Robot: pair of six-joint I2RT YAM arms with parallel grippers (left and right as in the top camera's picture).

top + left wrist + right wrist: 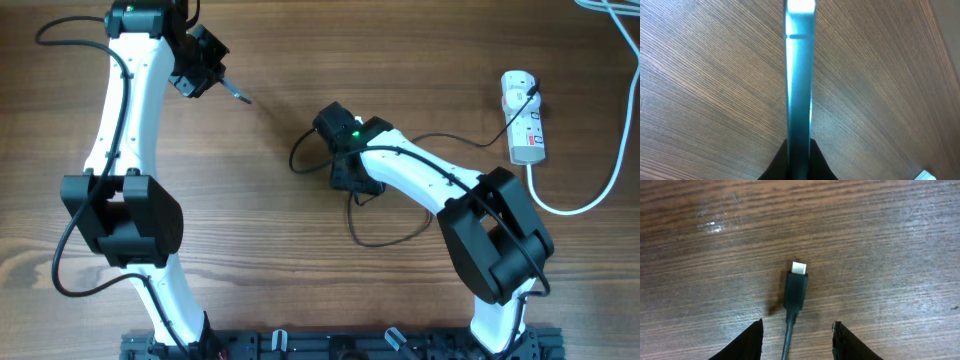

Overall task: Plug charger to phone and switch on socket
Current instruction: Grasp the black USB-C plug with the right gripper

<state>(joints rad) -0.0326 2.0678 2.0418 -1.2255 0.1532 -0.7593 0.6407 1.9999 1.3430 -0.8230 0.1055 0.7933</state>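
Lying flat on the desk: charger, free end. The connector is a black sleeve with a pale metal tip pointing away from the wrist camera, and the thin cable trails back between the fingers. Overhead, the rest of the cable lies in loose loops beside and below the right wrist, with one run leading off toward the socket.

Right hand: released. Its jaws are spread to either side of the cable just behind the connector, low over the desk, with no contact showing.

Phone: cyan, seen edge-on, lifted clear of the desk at the far left of the work area, well apart from the connector.

Left hand: clenched on the phone's near end, the long body projecting forward.

Socket: white strip near the right edge of the desk, with a white cord curving away from it. A dark plug sits at its upper end. The switch position is too small to tell.

Step in hand, as judged: taking up the connector. The phone is already grasped; plugging in and switching on are not yet done.

Next move calls for:
- closing on the black sleeve rather than the soft cable, leaving the metal tip proud;
- lifting, then bringing the two hands together;
- lining the tip up square with the phone's port. No view shows the port, so the end that carries it cannot be told.
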